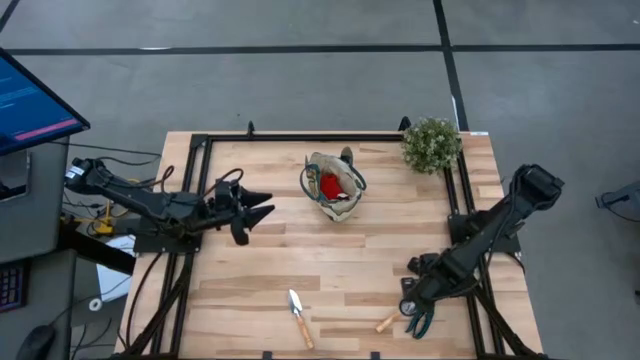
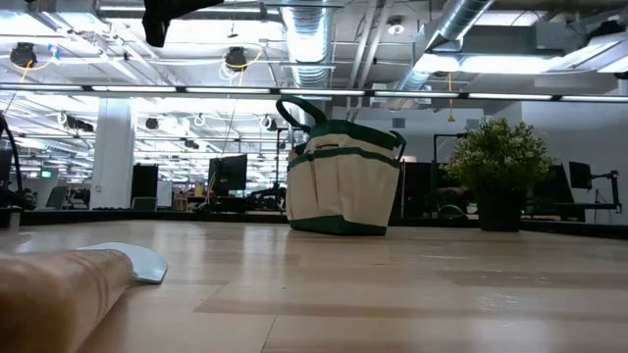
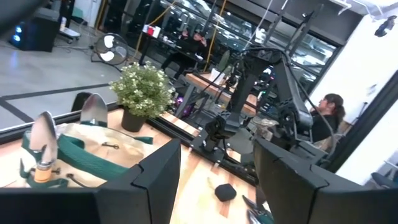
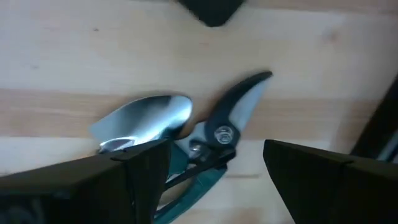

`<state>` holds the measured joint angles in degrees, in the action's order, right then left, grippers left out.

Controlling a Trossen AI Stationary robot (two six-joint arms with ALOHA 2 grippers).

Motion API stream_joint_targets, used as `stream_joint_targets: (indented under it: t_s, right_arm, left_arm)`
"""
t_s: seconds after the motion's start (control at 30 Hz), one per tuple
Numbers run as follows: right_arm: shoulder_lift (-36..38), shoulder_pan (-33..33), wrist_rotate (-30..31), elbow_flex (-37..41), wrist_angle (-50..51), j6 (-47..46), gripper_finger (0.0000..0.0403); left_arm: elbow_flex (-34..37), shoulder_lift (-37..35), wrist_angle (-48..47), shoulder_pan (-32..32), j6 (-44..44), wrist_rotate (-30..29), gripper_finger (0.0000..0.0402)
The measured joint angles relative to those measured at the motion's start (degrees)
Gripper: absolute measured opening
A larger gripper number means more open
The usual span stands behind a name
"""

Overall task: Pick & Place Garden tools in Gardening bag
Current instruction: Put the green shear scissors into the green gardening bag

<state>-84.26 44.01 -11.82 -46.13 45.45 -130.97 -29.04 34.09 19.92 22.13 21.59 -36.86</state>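
The beige gardening bag [image 1: 335, 187] stands on its base at the table's far middle, with a red glove [image 1: 329, 185] inside. Two silver trowel heads [image 3: 93, 111] stick up out of it. My left gripper [image 1: 268, 205] hangs open and level to the left of the bag, pointing at it. At the near right, my right gripper [image 4: 214, 186] points down, open, over the dark-handled pruning shears [image 4: 217, 137]. The shears lie flat beside a trowel head [image 4: 149, 121]. Another trowel [image 1: 298, 316] lies flat at the near middle.
A bushy potted plant [image 1: 432, 145] stands at the far right corner. A small black block [image 4: 211, 9] sits on the table just past the shears. A black frame rail [image 1: 455, 200] runs along the table's sides. A person [image 3: 329, 115] sits beyond the table's right.
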Motion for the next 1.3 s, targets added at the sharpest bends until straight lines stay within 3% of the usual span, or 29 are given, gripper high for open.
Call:
stream_joint_targets:
  t_s: [0.4, 0.67, 0.93, 1.07, 1.3]
  right_arm:
    - [-2.3, 2.4, -0.8, 3.1, -0.4, -2.0, 0.0248]
    - [-2.3, 0.9, 3.0, 7.3, -11.5, -2.1, 0.0248]
    - [-2.4, 0.9, 1.9, 7.4, -13.6, -2.1, 0.0246]
    - [-2.6, 0.7, 1.6, 7.4, -13.9, -2.1, 0.0211]
    - [-6.2, -1.4, 0.1, 6.9, -15.7, -1.1, 0.0094]
  left_arm:
    - [0.0, 0.0, 0.1, 0.0, 1.3, 0.5, 0.0202]
    - [0.0, 0.1, 0.4, 0.0, 1.9, 0.0, 0.0202]
    - [0.0, 0.1, 0.6, -0.1, 1.9, -0.4, 0.0202]
    - [0.0, 0.1, 0.7, -0.1, 1.9, -0.9, 0.0202]
    - [-0.1, 0.1, 0.7, -0.1, 1.8, -1.0, 0.0202]
